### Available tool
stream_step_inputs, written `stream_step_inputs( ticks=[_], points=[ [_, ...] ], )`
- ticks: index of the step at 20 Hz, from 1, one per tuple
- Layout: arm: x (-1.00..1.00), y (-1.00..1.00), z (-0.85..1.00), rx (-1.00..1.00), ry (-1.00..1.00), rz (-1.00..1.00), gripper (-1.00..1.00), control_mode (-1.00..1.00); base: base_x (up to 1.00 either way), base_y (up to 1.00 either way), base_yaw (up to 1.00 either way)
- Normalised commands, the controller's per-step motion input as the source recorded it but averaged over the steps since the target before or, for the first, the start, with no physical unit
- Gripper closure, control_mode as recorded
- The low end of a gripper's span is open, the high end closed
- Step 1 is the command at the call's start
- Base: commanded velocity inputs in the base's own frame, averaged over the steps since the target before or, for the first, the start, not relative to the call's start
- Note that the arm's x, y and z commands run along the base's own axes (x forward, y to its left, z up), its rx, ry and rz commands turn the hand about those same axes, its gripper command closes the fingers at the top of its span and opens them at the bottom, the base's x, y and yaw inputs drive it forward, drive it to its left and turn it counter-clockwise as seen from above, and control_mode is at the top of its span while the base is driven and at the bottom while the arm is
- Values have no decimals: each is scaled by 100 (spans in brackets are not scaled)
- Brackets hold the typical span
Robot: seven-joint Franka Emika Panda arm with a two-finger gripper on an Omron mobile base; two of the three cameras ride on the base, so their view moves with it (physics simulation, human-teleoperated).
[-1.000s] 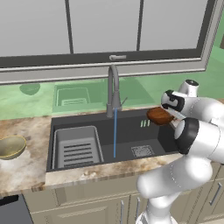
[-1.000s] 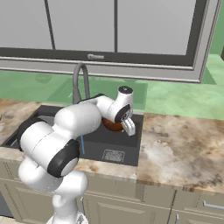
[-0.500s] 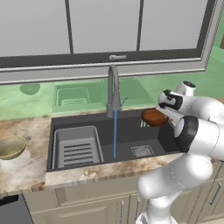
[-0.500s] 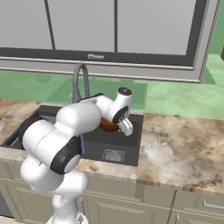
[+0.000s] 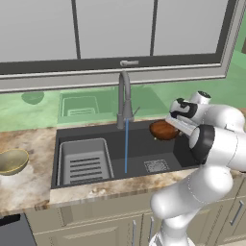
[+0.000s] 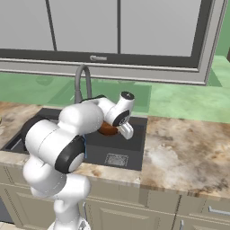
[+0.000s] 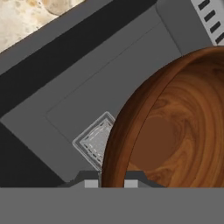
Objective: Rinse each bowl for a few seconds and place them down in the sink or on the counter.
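Observation:
My gripper [image 5: 174, 122] is shut on the rim of the dark reddish-brown bowl [image 5: 164, 130], holding it above the right part of the dark sink [image 5: 139, 144]. The bowl [image 7: 175, 127] is large in the hand view, its rim between the fingertips, with the square drain [image 7: 94, 140] below. The same bowl [image 6: 108, 128] peeks out behind the arm in the right base view. A thin water stream [image 5: 126, 146] falls from the faucet [image 5: 124, 98], left of the bowl and apart from it. The olive-gold bowl [image 5: 11, 161] rests on the counter [image 5: 29, 182] at the far left.
A lighter grey slotted tray [image 5: 86, 161] lies in the sink's left half. The mottled counter [image 6: 188, 152] stretches wide to the right of the sink. A window and green wall stand behind the faucet.
The gripper has carried the reddish-brown bowl leftward, from beside the sink's right edge to over the basin, closer to the water stream. The olive-gold bowl has stayed put.

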Motion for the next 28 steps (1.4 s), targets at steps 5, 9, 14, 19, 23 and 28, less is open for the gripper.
stream_step_inputs(
  ticks=[5,9,14,19,23,28],
  points=[
    [8,23,-6,2,-2,9,100,-100,0,0,0],
    [8,22,-5,2,-1,9,100,-100,0,0,0],
    [10,20,-6,3,-1,8,100,-100,0,0,0],
    [8,21,-9,2,-2,7,100,-100,0,0,0],
    [4,23,-8,2,-3,7,100,-100,0,0,0],
    [2,22,-7,2,-3,7,100,-100,0,0,0]
  ],
)
